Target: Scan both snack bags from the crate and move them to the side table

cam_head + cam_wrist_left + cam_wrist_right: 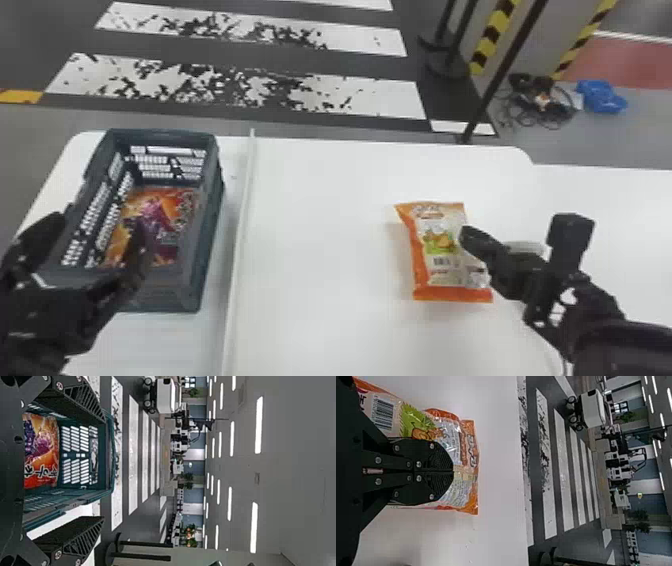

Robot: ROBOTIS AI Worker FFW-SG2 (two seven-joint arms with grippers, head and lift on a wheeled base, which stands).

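Two snack bags, one crate, two grippers.
One bag, orange and purple, shows in the crate, and one bag, orange and white, on the white tabletop; how many tables make up that surface is unclear. Grippers number two, the left gripper and the right gripper, with two fingers each, four in all. The head view also counts one raised white strip, three dark poles, two black-and-yellow bands, one cable heap and one blue bundle.
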